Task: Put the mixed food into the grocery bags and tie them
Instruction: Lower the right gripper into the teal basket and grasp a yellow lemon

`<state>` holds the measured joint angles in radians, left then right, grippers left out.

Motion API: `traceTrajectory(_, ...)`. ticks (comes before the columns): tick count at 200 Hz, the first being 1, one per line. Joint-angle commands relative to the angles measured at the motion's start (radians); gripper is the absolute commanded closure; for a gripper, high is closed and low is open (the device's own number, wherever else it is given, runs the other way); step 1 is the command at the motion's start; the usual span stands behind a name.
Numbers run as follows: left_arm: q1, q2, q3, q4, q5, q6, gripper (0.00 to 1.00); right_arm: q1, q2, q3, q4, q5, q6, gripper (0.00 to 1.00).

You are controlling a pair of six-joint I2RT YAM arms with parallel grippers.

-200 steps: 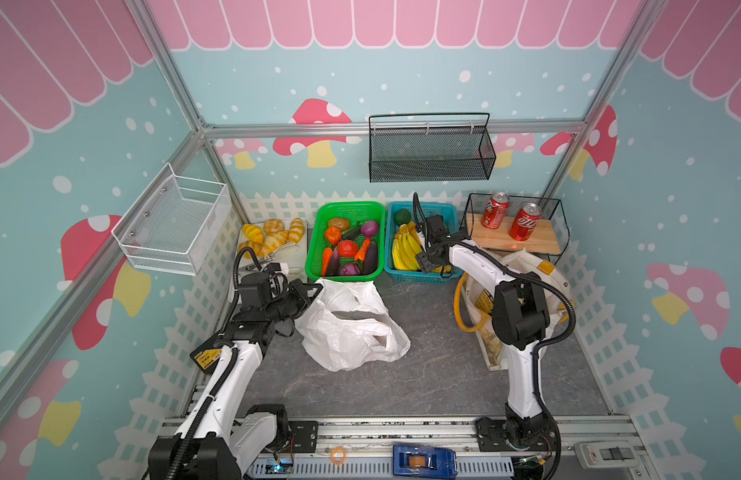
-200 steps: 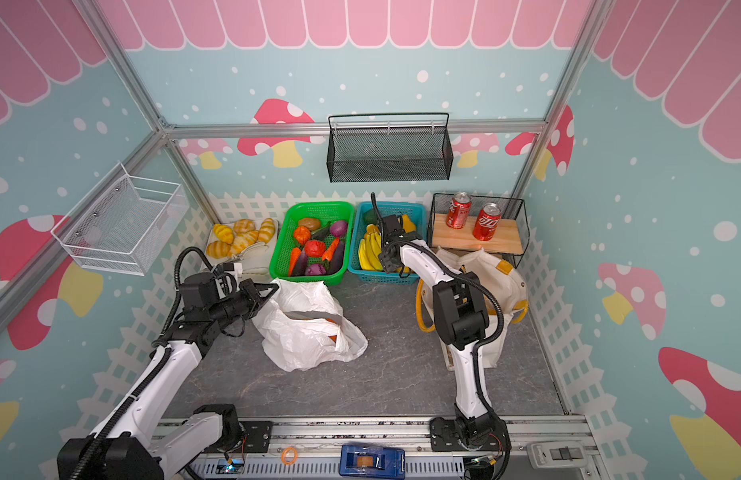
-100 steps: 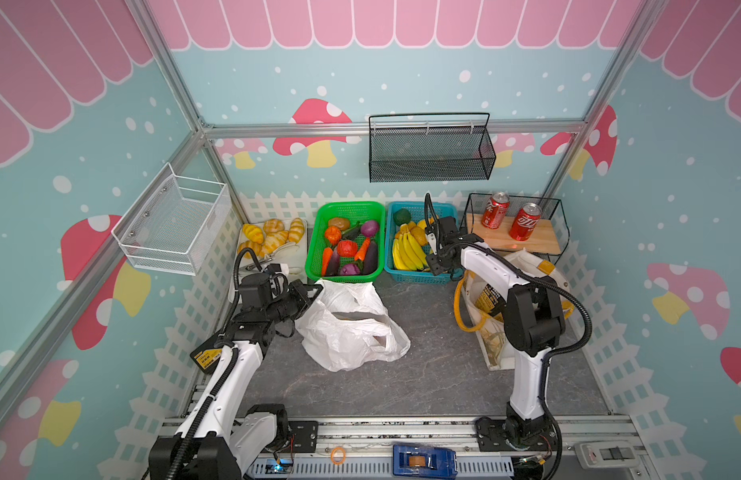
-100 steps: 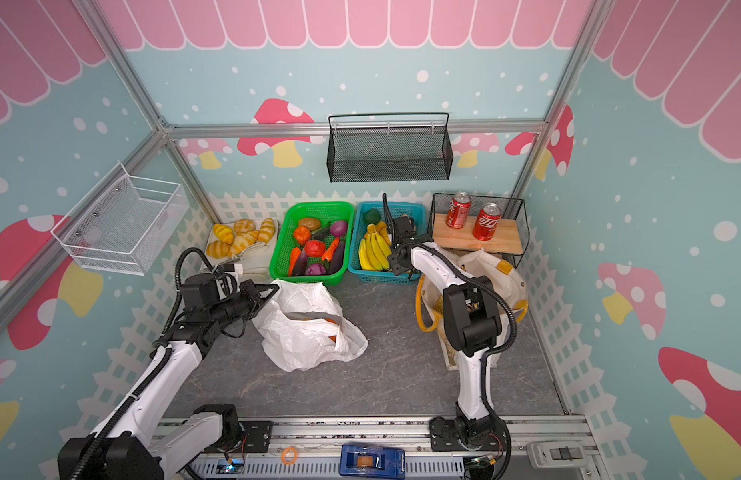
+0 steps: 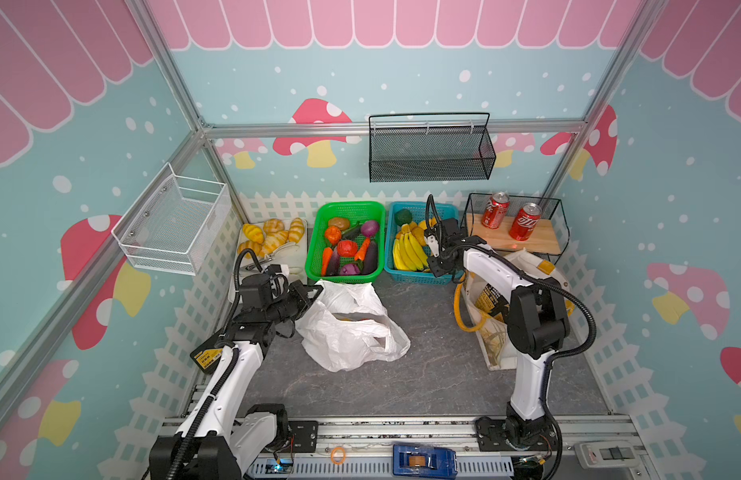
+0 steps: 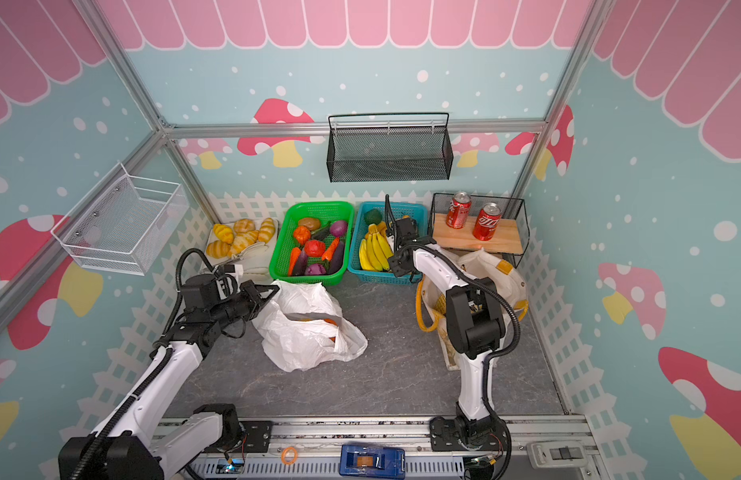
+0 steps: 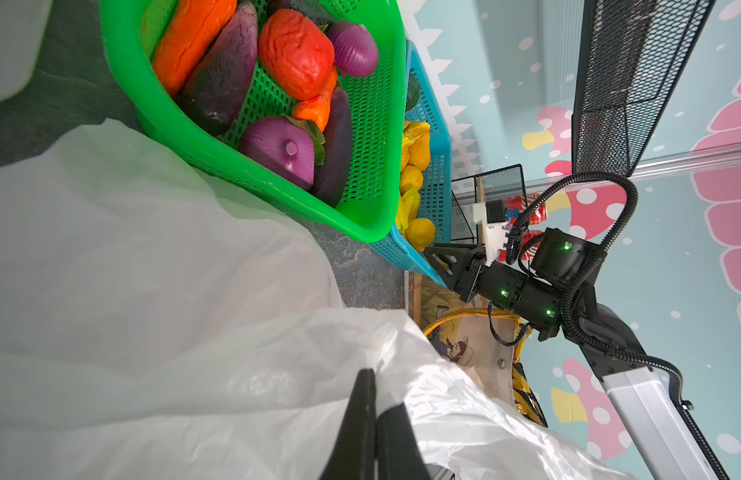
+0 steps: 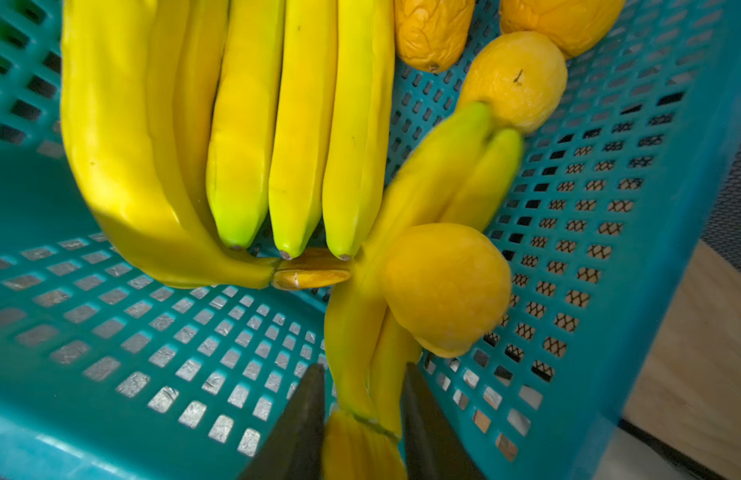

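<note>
Over the last second the right gripper (image 8: 362, 368) has slid toward 3 o'clock across the blue basket (image 5: 418, 277), and its elbow has swung out the same way. The left arm and the plastic bag (image 5: 352, 336) have stayed put.

Take the table as a clock, with 12 at the back wall. The blue basket sits just past 12 o'clock, touching the green basket (image 5: 343, 277) of vegetables at 11. In the right wrist view the two dark fingers are closing on either side of the stalk end of the small banana bunch (image 8: 422, 183), but it is not grasped yet. This bunch is blurred. A round yellow fruit (image 8: 447, 286) leans on it, and the big banana bunch (image 8: 244, 124) lies beside it on the basket floor. More yellow fruits lie deeper in the basket.

The left gripper (image 5: 314, 292) is clenched on the rim of the plastic bag at about 10 o'clock, holding that edge up. The bag lies crumpled just left of the table's middle with its mouth open, and an orange fruit (image 6: 318, 320) shows inside.

The cloth bag (image 5: 530, 266) slumps at 3 o'clock, behind the right arm, with yellow-and-black snack packets (image 5: 491, 297) in it. Bread rolls (image 5: 269, 237) lie at 10 o'clock by the wall.
</note>
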<state>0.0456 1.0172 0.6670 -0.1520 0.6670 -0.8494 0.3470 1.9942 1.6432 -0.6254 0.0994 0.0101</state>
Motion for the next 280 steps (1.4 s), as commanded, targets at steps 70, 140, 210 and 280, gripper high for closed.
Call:
traceTrajectory(70, 0.006, 0.002, -0.010, 0.023, 0.006, -0.005, 1.00, -0.009, 0.012, 0.163, -0.007, -0.106, -0.044, 0.98)
traceTrajectory(140, 0.006, 0.007, -0.012, 0.024, 0.006, -0.005, 1.00, -0.003, -0.052, 0.053, -0.033, 0.028, -0.019, 0.56)
traceTrajectory(210, 0.005, 0.006, -0.016, 0.027, 0.006, -0.011, 1.00, -0.007, -0.049, 0.008, -0.114, 0.078, -0.046, 0.49)
traceTrajectory(280, 0.006, 0.004, -0.018, 0.029, 0.006, -0.011, 1.00, -0.028, -0.034, 0.009, -0.120, 0.069, -0.050, 0.54)
